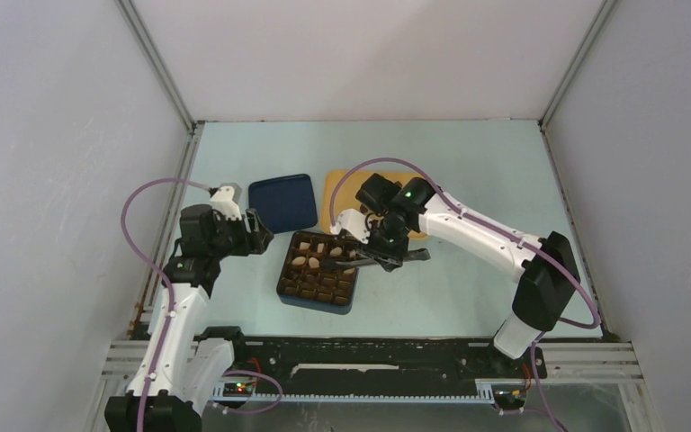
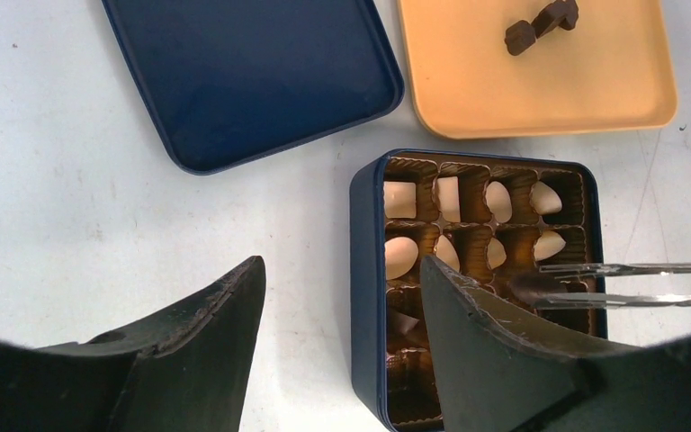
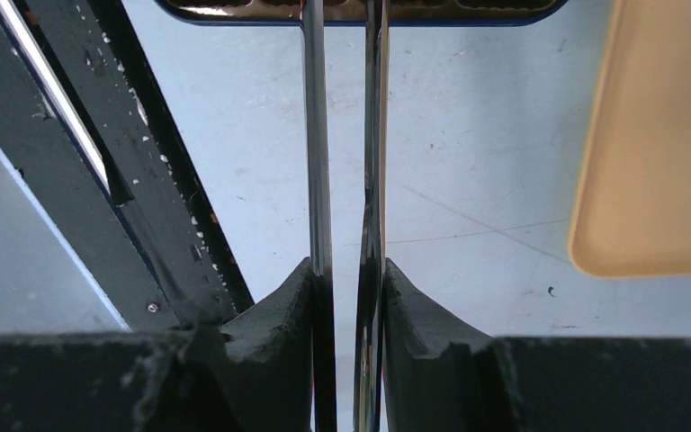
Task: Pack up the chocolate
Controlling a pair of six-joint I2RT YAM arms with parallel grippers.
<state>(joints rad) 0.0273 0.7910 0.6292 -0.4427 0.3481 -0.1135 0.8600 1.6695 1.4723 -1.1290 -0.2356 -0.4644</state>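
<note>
left wrist, cream chocolate (image 2: 400, 256) in box (image 2: 366, 270) cells, dark pieces (image 2: 540, 22) slanting on tray (image 2: 540, 99)

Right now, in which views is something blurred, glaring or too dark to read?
Top view: even light, no hard shadows, but the chocolate looks tiny. Left wrist view: the box is sharp, the left gripper is nearly black, the tweezers pale and smeared. Right wrist view: the tweezers' blades shine; the box is cut off at the top.
</note>
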